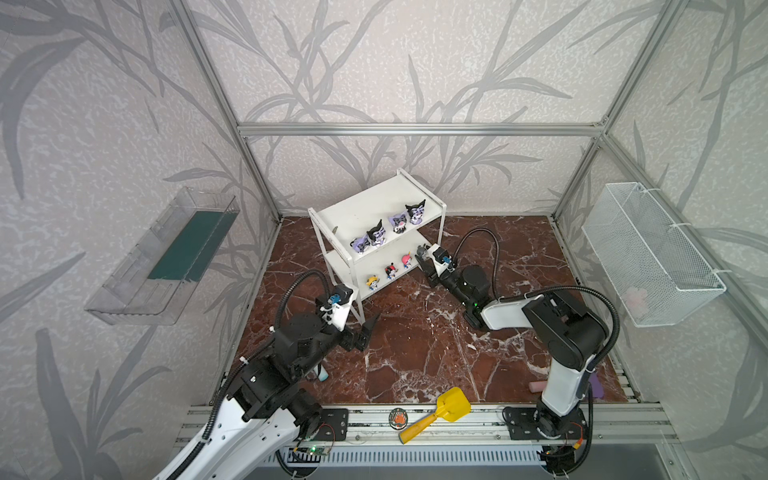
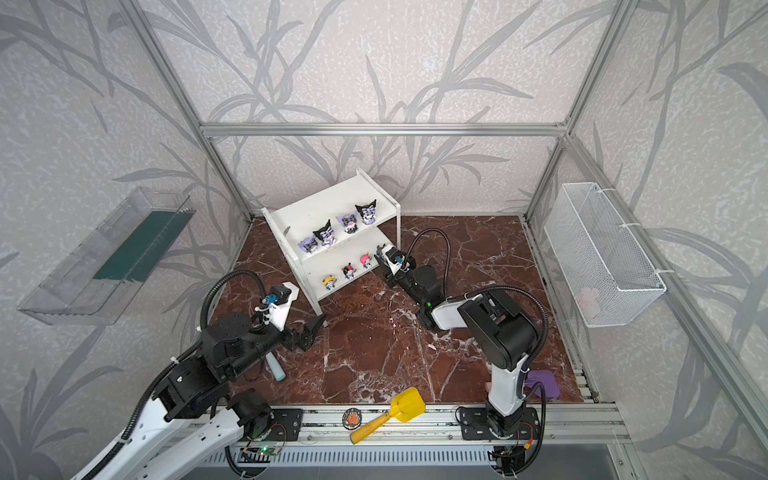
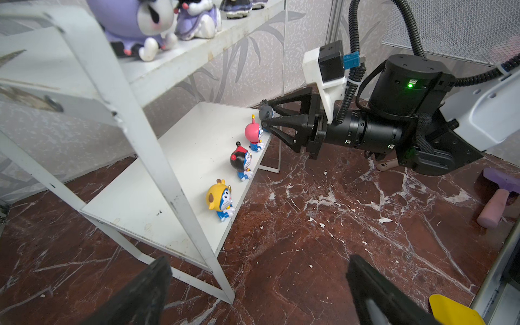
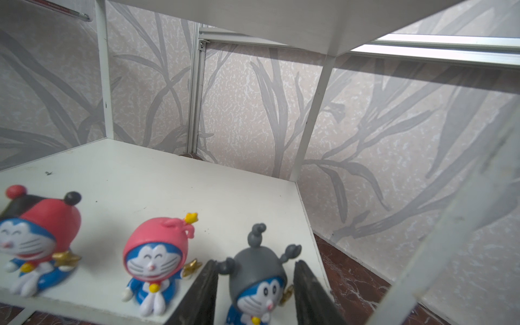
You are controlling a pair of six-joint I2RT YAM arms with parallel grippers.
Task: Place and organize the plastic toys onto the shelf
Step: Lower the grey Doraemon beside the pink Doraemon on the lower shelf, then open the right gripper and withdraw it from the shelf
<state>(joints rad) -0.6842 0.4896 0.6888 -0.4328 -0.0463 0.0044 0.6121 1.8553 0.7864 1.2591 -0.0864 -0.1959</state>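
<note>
The white two-tier shelf (image 1: 365, 210) stands at the back of the floor. Several purple, black and white toys (image 1: 377, 233) line its top board. On the lower board sit the yellow-headed (image 3: 219, 198), red-black (image 3: 240, 160) and pink (image 3: 253, 133) toys, then the grey-headed toy (image 4: 257, 270) at the end near the corner. My right gripper (image 4: 256, 278) straddles the grey toy, open, with a gap between its head and one finger (image 4: 309, 289). My left gripper (image 3: 259, 270) hangs open and empty over the floor by the shelf's front leg (image 3: 219, 281).
A yellow scoop (image 1: 451, 405) lies on the front rail. A pink cylinder (image 1: 538, 386) and a purple piece (image 2: 540, 382) lie by the right arm's base, a teal cylinder (image 2: 275, 368) under the left arm. A clear tray (image 1: 166, 257) and a mesh basket (image 1: 648, 253) hang on the side walls.
</note>
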